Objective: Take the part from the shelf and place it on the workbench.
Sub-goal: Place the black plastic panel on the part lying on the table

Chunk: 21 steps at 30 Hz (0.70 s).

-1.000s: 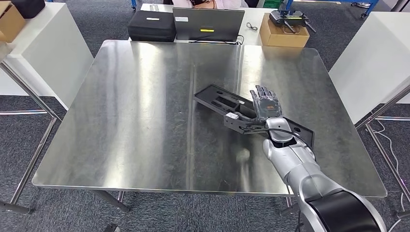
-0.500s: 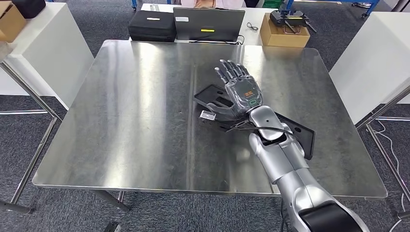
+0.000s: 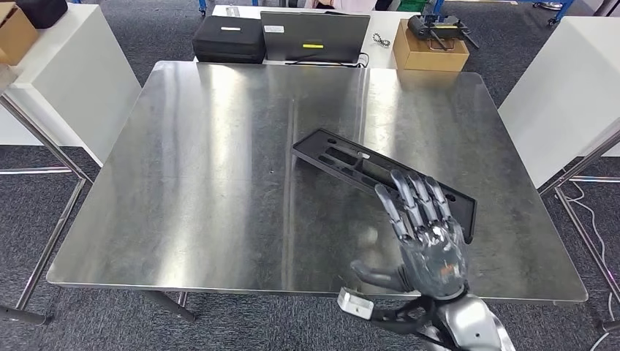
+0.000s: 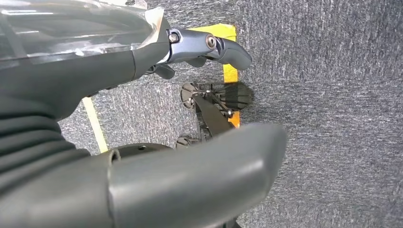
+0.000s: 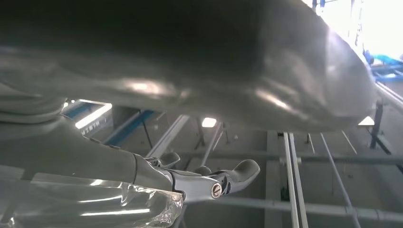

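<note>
You see the part (image 3: 380, 174) lying flat on the bench (image 3: 205, 183), long axis slanting from mid-table toward the right edge, just ahead of your right hand (image 3: 422, 241), empty with fingers spread; the left hand (image 4: 142, 118) hangs floorward, holding nothing

Grey carpet (image 3: 219, 322), white side tables (image 3: 80, 80)
</note>
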Available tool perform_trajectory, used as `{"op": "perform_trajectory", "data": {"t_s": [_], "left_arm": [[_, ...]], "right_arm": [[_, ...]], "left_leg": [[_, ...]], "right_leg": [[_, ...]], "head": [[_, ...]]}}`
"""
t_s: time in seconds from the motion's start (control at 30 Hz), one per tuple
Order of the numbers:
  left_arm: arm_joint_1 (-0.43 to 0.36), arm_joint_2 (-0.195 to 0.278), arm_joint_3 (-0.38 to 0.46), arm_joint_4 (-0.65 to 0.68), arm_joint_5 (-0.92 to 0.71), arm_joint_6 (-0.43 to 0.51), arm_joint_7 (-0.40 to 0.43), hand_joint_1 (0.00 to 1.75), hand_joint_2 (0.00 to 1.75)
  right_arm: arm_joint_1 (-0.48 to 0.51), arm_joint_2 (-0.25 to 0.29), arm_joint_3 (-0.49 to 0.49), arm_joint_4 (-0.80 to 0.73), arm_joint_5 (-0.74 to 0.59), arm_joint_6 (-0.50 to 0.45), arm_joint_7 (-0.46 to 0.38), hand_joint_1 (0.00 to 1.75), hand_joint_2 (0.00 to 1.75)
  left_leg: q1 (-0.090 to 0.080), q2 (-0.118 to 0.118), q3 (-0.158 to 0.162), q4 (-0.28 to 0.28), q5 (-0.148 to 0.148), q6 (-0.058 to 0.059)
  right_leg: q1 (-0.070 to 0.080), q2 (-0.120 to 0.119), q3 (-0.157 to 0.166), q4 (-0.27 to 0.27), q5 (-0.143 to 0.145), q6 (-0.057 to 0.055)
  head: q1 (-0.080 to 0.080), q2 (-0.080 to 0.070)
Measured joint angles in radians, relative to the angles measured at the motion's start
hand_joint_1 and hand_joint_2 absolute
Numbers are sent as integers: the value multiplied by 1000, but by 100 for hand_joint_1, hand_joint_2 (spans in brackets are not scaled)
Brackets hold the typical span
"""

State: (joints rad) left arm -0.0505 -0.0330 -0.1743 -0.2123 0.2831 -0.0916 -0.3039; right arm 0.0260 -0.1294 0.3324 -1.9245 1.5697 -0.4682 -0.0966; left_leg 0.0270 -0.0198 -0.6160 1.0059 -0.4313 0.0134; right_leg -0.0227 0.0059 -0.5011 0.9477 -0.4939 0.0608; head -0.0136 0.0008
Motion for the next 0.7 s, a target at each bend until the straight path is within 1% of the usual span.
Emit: {"op": "perform_trajectory", "data": {"t_s": [0.13, 0.3, 0.57, 0.63, 0.7], "left_arm": [[15, -4, 17, 6, 9, 1, -13, 0, 0], [21, -8, 30, 14, 10, 8, -11, 0, 0], [22, -11, 34, 18, 11, 9, -11, 0, 0], [22, -11, 34, 19, 12, 9, -11, 0, 0], [23, -11, 37, 19, 15, 11, -8, 0, 0]], "right_arm": [[111, -9, -41, -95, 0, -35, -30, 0, 0], [198, -6, -63, -153, 0, -50, -30, 0, 0], [240, -3, -77, -182, 0, -57, -28, 0, 0], [243, -3, -79, -184, 1, -58, -26, 0, 0], [248, -1, -79, -184, -4, -61, -19, 0, 0]], "left_leg": [[1, 0, 3, 0, -1, -1], [1, 0, 6, -1, -2, -1], [1, 0, 7, 0, -2, -1], [-2, 0, 8, 2, -6, 2], [-6, 0, 10, 5, -12, 10]], "right_leg": [[0, 0, 2, 0, -3, 0], [0, 0, 5, 0, -4, 0], [0, 0, 7, 0, -4, 0], [-3, 0, 8, -1, -4, 1], [-9, 0, 11, -3, -5, 5]], "head": [[0, 0], [0, 0], [0, 0], [0, 0], [0, 0]]}}
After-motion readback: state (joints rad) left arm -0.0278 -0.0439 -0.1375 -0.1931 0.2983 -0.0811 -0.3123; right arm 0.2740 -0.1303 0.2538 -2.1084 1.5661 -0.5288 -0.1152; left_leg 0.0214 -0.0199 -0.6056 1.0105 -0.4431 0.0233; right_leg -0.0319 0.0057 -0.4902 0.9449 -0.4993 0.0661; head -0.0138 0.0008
